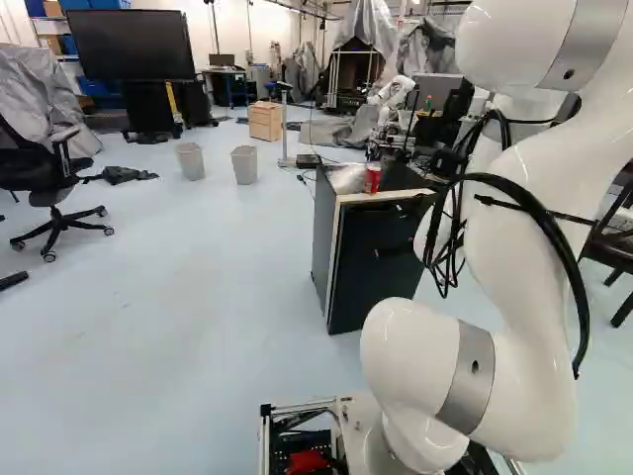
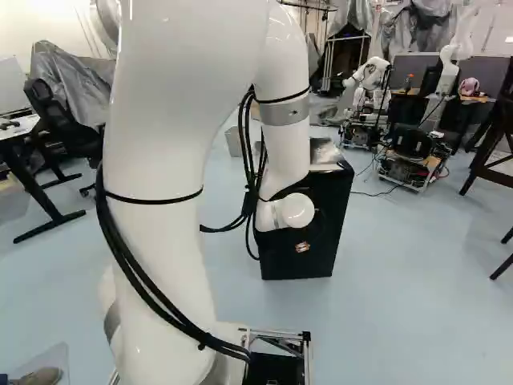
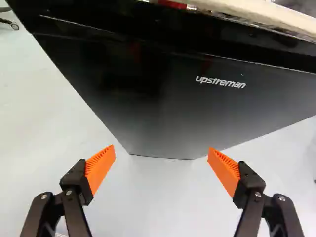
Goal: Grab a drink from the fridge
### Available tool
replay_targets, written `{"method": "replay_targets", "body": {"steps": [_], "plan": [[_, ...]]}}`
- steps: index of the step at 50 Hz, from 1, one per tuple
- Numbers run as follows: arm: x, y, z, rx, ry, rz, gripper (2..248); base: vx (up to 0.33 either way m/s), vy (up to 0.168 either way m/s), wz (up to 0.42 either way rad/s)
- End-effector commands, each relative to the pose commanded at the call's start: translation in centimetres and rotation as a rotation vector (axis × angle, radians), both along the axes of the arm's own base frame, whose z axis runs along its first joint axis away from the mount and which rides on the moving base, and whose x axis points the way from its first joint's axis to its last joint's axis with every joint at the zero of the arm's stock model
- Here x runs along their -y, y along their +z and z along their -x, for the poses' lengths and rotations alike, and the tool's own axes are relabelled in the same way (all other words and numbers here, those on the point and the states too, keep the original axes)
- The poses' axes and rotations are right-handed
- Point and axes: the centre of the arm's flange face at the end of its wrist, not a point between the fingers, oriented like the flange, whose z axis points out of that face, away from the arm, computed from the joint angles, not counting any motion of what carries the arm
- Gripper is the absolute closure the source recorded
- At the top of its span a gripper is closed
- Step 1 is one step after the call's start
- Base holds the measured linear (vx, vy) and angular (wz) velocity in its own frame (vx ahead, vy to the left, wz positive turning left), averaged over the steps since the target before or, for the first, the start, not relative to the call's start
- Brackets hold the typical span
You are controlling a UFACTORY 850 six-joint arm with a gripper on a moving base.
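In front of the dark fridge (image 1: 371,262), at the right of the left base view, my black gripper (image 1: 388,232) is hard to make out against the door. The wrist view shows the gripper (image 3: 162,165) open, its orange pads far apart with nothing between them. Ahead of it is the glossy black fridge front (image 3: 163,103), its door closed. A red can (image 1: 373,178) stands on top of the fridge; only a red sliver shows over the edge in the wrist view. The fridge's inside is hidden.
A crumpled silvery bag (image 1: 347,179) lies on the fridge beside the can. Two grey bins (image 1: 244,164), a wooden drawer unit (image 1: 265,121) and an office chair (image 1: 54,188) stand farther off. Another robot (image 2: 370,80) stands beyond the fridge.
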Motion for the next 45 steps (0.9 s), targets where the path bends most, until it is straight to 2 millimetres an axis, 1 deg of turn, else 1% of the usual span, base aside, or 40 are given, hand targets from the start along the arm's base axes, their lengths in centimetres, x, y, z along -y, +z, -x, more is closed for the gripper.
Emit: {"method": "replay_targets", "body": {"steps": [13, 45], "plan": [[-0.4, -1.0, -0.8, 0.051, -0.049, -0.041, 3, 0.000, 0.000, 0.000], [1.4, -4.0, -2.1, 0.111, -0.256, -0.095, 3, 0.000, 0.000, 0.000]]}}
